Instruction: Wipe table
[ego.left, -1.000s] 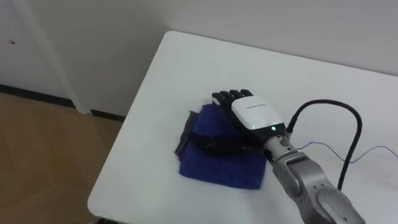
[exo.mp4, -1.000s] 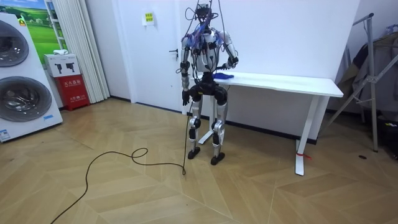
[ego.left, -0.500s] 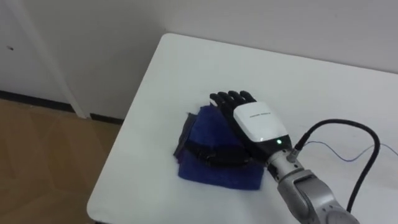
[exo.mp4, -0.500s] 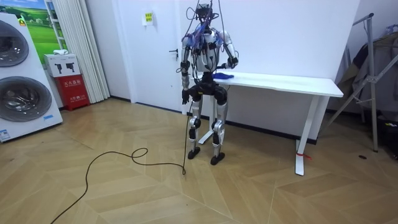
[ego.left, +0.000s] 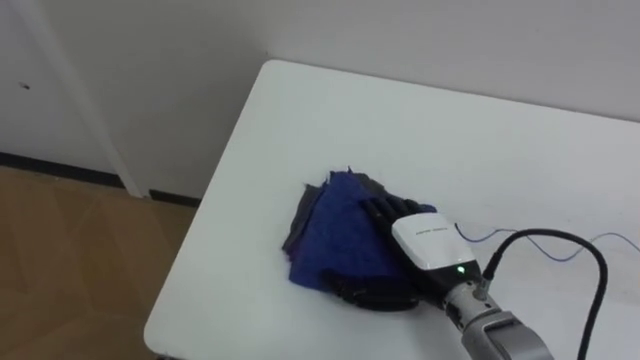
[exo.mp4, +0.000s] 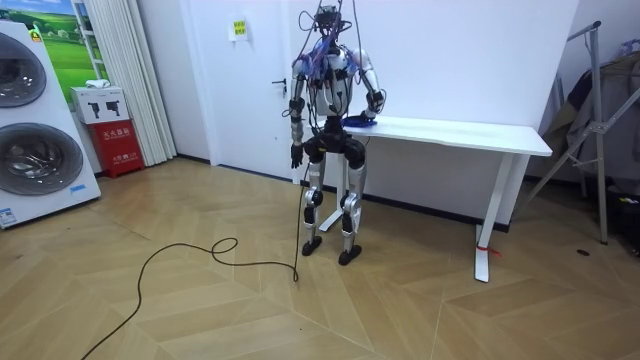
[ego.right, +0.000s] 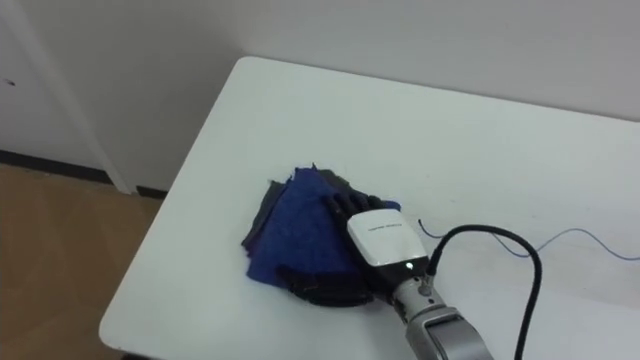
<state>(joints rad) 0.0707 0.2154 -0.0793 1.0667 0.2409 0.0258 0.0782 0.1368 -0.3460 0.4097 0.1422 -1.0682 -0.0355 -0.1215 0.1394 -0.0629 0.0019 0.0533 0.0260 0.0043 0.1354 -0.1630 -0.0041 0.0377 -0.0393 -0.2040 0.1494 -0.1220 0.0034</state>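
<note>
Blue cloth (ego.left: 338, 228) sits bunched near the left end of the white table (ego.left: 420, 120). I see the right hand (ego.left: 428, 245) flat on top of it, fingers straight, thumb out sideways. Left hand (exo.mp4: 294, 156) hangs by the hip, and it is open.

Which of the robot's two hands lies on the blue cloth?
The right hand, flat on the blue cloth; the left hand hangs beside its hip.

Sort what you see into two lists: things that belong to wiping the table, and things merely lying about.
Belonging to the job: blue cloth; white table; right hand, flat on the cloth; left hand, hanging idle at the robot's side.
Lying about: washing machine; red box; metal stand.
</note>
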